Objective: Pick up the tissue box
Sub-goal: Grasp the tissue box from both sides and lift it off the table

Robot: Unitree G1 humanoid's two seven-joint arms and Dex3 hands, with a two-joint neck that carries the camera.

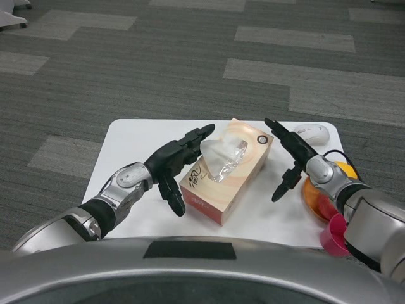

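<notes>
The tissue box (223, 187) is tan and orange with a clear-film slot and a white tissue sticking out, and it lies slantwise at the middle of the white table (136, 136). My left hand (172, 162) lies flat against the box's left long side, fingers stretched out along it. My right hand (288, 156) is spread close to the box's right side. Its fingertips (272, 125) are by the far right corner and its thumb hangs down beside the box. Neither hand holds the box.
A white computer mouse (311, 132) with a black cable lies at the far right of the table. An orange plate (314, 196) sits under my right forearm. A pink cup (335, 234) stands at the near right edge.
</notes>
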